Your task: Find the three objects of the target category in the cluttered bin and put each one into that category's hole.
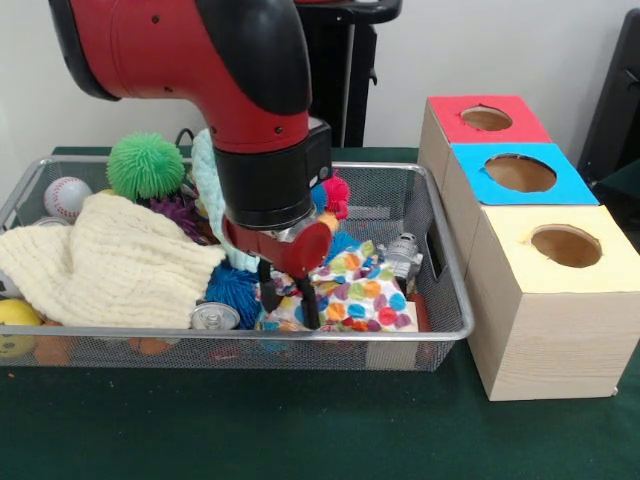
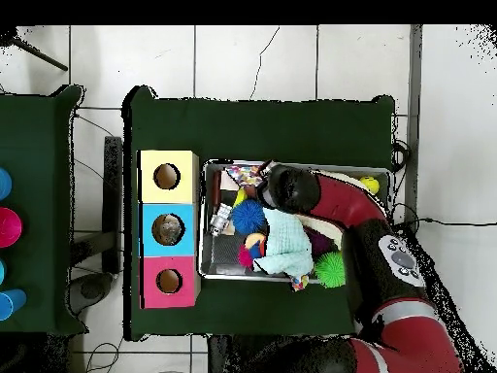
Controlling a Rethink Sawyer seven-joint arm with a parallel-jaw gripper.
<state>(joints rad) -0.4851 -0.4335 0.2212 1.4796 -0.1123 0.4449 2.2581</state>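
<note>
My gripper (image 1: 290, 298) hangs low in the wire bin (image 1: 120, 333), near its front right. Its two black fingers (image 1: 311, 305) stand apart, open, with their tips down on a polka-dot cloth (image 1: 365, 295). Whether any cloth sits between them I cannot tell. The overhead view hides the gripper under the arm's head (image 2: 288, 187), beside the polka-dot cloth (image 2: 248, 176). Around it lie a blue spiky ball (image 1: 232, 285), a metal can (image 1: 214, 317), a small silver robot toy (image 1: 403, 254) and a pink spiky ball (image 1: 337, 190). Right of the bin stand the red box (image 1: 450, 110), blue box (image 1: 470, 165) and yellow box (image 1: 510, 225), each with a round hole.
A cream knitted cloth (image 1: 110, 260) covers the bin's left half. A green spiky ball (image 1: 146, 165), a baseball (image 1: 66, 197) and a yellow ball (image 1: 15, 318) lie around it. A pale turquoise cloth (image 2: 286, 243) lies under the arm. Coloured cups (image 2: 8, 225) stand on a side table.
</note>
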